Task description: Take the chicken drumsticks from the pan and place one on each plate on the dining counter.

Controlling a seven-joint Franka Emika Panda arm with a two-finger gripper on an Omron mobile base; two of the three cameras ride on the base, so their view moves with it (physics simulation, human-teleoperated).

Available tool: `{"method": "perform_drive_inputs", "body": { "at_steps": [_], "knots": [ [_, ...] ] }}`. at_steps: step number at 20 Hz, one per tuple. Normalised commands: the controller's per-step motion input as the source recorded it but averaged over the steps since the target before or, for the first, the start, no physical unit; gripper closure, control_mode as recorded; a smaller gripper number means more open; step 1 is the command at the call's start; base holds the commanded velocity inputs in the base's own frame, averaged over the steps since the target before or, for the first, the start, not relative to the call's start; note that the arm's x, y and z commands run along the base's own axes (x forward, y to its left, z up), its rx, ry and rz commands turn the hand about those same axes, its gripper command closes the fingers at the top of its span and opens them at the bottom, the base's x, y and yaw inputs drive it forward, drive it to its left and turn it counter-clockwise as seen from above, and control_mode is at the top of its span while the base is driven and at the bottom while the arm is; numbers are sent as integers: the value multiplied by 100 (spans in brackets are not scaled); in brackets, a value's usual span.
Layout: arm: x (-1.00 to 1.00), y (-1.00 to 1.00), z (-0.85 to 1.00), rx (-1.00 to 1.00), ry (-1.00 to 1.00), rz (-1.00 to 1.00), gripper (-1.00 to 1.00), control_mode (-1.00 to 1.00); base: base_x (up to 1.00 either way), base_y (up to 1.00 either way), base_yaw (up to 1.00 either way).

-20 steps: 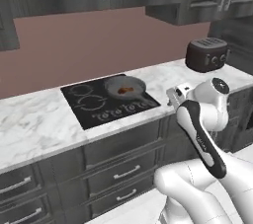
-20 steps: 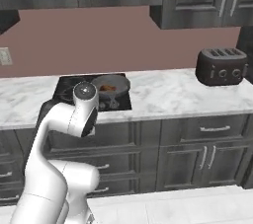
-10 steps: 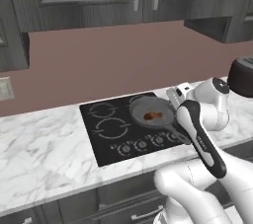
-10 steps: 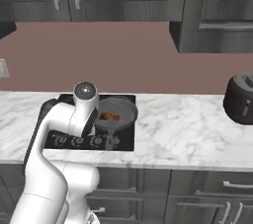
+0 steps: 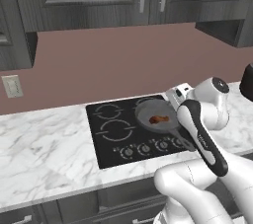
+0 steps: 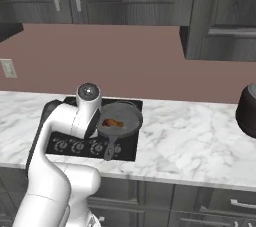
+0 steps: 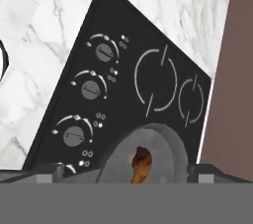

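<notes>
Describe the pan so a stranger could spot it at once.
Find the black cooktop set in the marble counter below the dark cabinets. The pan sits on its right side: round, dark grey, long handle, reddish-brown drumsticks inside, unlike the flat burner rings beside it.

The pan point(image 6: 121, 119) sits on the black cooktop point(image 6: 129, 143), handle pointing toward 6 o'clock. Reddish-brown chicken drumsticks point(image 6: 112, 122) lie inside it, left of center. The white arm point(image 6: 75, 121) stands at the pan's 9 o'clock, overlapping its rim. A dark appliance point(image 6: 248, 112) rests on the marble table point(image 6: 190, 141) at 3 o'clock.
</notes>
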Motion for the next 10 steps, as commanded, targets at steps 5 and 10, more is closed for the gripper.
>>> {"method": "perform_drive_inputs", "body": {
  "at_steps": [5,10],
  "knots": [
    [13,0,1,-1,3,-14,-100,-100,0,0,0],
    [39,6,17,-7,26,-21,-100,-100,0,0,0]
  ]
}}
